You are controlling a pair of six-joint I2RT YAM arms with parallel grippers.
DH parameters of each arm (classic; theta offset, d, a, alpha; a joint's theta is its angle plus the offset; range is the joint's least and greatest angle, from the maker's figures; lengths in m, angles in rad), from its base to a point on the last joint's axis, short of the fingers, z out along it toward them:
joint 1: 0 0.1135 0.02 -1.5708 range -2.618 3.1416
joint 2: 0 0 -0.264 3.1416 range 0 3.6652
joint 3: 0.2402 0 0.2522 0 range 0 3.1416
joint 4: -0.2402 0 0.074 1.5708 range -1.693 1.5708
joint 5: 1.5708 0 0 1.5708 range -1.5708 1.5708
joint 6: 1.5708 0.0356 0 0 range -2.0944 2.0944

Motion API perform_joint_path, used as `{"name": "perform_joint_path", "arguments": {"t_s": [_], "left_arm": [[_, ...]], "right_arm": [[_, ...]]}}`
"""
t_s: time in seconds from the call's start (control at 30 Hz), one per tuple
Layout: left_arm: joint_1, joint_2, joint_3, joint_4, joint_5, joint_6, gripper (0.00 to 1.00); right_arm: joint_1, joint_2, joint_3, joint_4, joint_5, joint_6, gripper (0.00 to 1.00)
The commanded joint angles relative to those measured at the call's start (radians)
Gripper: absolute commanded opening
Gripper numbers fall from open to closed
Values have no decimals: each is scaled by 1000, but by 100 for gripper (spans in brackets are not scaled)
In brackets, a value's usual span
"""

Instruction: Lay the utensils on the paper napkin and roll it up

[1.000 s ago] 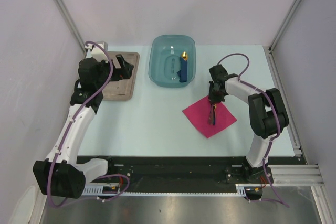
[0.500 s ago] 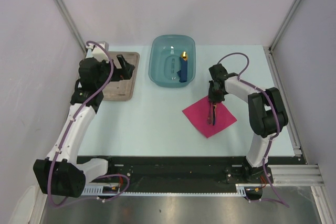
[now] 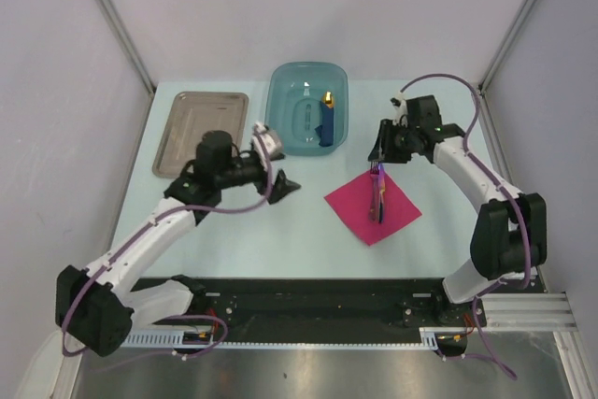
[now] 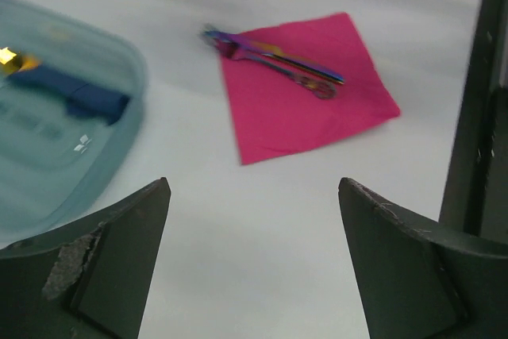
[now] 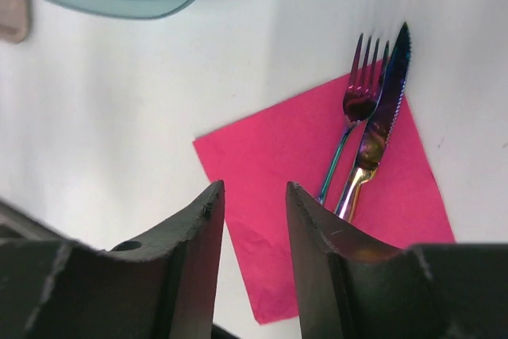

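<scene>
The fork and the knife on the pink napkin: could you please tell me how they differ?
The fork ends in tines, the knife in a pointed serrated blade. The fork's neck is slimmer than the knife's handle. Both lie side by side on the napkin.

Top cam overhead, whole table [image 3: 234,221]; wrist cams close, both share napkin [image 4: 309,117]

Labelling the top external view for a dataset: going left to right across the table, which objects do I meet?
Grey-brown rectangular metal tray → teal plastic basin → magenta-pink square paper napkin, with the thin metal utensils lying on it.
</scene>
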Motion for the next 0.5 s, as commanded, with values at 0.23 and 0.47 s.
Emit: {"name": "perform_joint_path", "arguments": {"t_s": [0.23, 0.47], "left_arm": [[-454, 364, -19, 285, -23, 463, 69], [-559, 574, 64, 286, -48, 598, 64]], "right_arm": [[-262, -15, -68, -239, -383, -338, 41], [-323, 33, -75, -317, -312, -415, 38]]}}
